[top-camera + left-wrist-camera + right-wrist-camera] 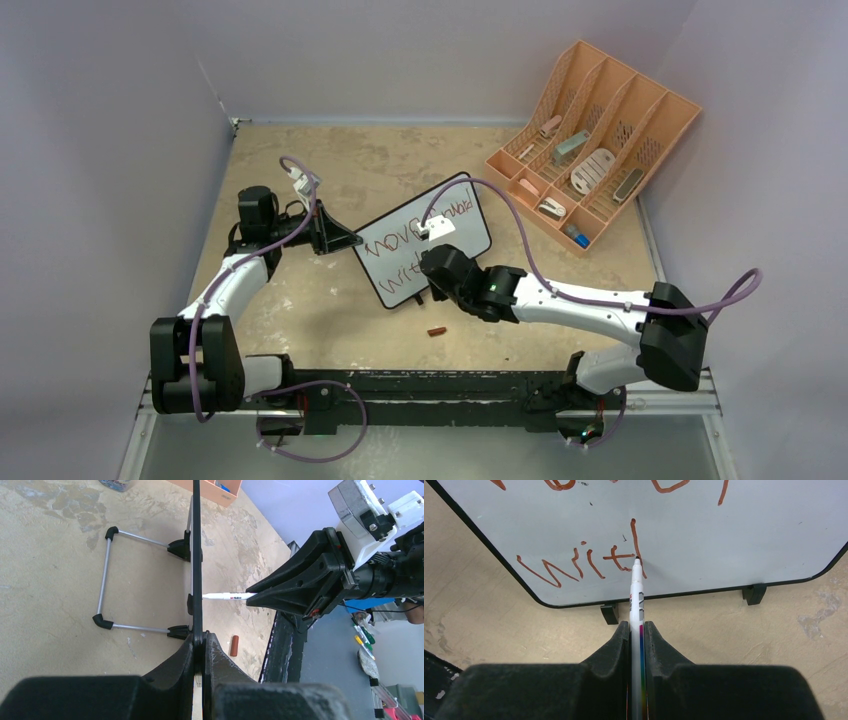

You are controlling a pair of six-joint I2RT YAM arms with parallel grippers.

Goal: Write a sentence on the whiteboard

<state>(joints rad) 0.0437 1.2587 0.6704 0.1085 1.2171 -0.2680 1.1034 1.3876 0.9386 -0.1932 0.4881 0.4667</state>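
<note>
On the tan table (300, 300) the whiteboard (395, 265) stands upright, mid-table. My left claw (199, 642) is clamped on its side edge; my right claw (637, 627) is closed on a white marker (637, 590), tip touching the red lettering (574, 565). A small reddish piece (437, 331) lies nearby.

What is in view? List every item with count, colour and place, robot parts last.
whiteboard: one, white with black frame, mid-table, propped up, red-orange writing on it
stand: one, silver with black ends, behind the whiteboard
marker: one, white, tip on the whiteboard
cap: one, reddish-brown, on the table in front of the whiteboard
organizer: one, peach, far right corner
small items: several, grey, white and blue, in the organizer's slots
table: one, beige
left gripper: one, black, shut on the whiteboard's side edge
right gripper: one, black, shut on the marker
</note>
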